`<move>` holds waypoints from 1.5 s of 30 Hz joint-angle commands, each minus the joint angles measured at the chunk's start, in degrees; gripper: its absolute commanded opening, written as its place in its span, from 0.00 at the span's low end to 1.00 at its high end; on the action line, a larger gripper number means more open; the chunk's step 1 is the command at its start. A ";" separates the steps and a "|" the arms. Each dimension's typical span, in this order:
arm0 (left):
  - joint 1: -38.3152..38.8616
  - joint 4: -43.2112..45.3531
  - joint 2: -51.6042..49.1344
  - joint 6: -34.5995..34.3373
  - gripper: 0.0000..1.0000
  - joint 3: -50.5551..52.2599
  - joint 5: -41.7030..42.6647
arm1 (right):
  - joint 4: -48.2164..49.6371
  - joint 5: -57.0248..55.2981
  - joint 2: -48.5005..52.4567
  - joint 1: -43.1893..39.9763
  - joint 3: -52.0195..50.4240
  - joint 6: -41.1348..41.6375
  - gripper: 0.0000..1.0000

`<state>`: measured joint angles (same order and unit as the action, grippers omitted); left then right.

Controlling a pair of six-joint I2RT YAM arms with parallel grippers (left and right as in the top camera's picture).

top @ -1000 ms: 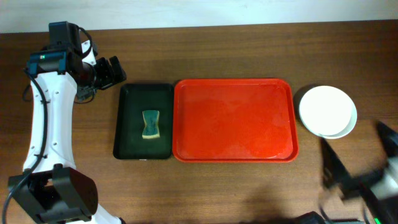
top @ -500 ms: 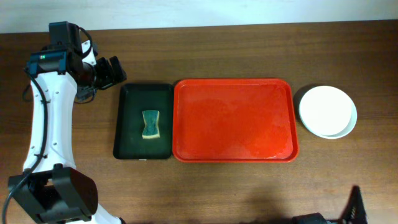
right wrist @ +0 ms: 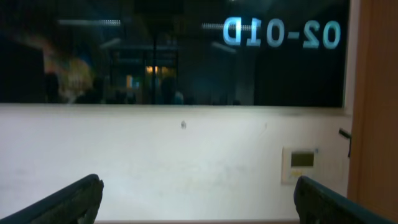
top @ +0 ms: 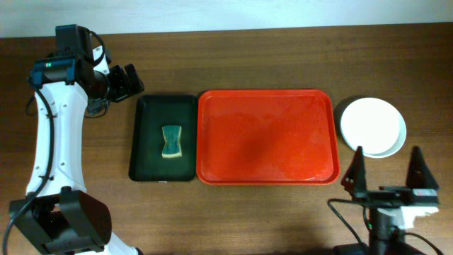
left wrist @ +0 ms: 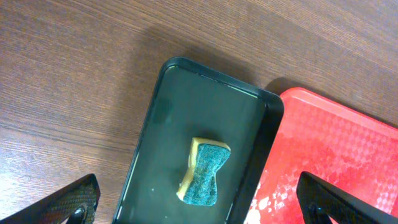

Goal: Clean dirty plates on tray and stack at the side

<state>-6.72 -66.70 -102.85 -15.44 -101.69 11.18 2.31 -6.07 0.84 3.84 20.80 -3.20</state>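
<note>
Tray (top: 265,134) sits mid-table, its red floor showing from rim to rim with a faint wet sheen. Butted against its left rim is the dark tray (top: 151,117), with a sponge (top: 172,142) lying in the middle; whether the two rims touch is hard to call. Just off the tray's right rim, the plates (top: 371,124) are stacked with a white one on top. A darker edge peeks out beneath, and the count can't be read from above.

Wide bare table (top: 283,219) runs along the tray's near rim, with another strip along the far rim.

Left gripper (top: 131,80) hangs beyond the tray's far-left corner, past the dark tray. In its wrist view the fingers (left wrist: 68,202) sit far apart at the bottom corners, holding nothing, and the tray is cut off at the right.

Right gripper (top: 387,159) is off the tray's near-right corner, on the near side of the plates, prongs spread wide and holding nothing. Its arm is cropped by the bottom edge. Its wrist camera sees only a pale wall (right wrist: 186,162) and a dark window (right wrist: 174,50) with mirrored lettering.
</note>
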 commanded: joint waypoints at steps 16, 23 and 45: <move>-0.09 -0.04 0.33 -0.33 0.99 -0.68 0.42 | 7.45 5.62 -0.61 -5.86 -20.48 4.66 0.99; -0.09 -0.04 0.33 -0.33 0.99 -0.68 0.42 | -5.55 5.64 -0.61 -5.84 -20.48 1.86 0.99; -0.09 -0.04 0.33 -0.33 0.99 -0.68 0.42 | -6.99 5.84 -0.59 -5.79 -20.48 1.70 0.99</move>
<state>-6.72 -66.67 -102.85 -15.44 -101.69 11.18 -4.27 -0.51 0.80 -1.52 0.60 -1.54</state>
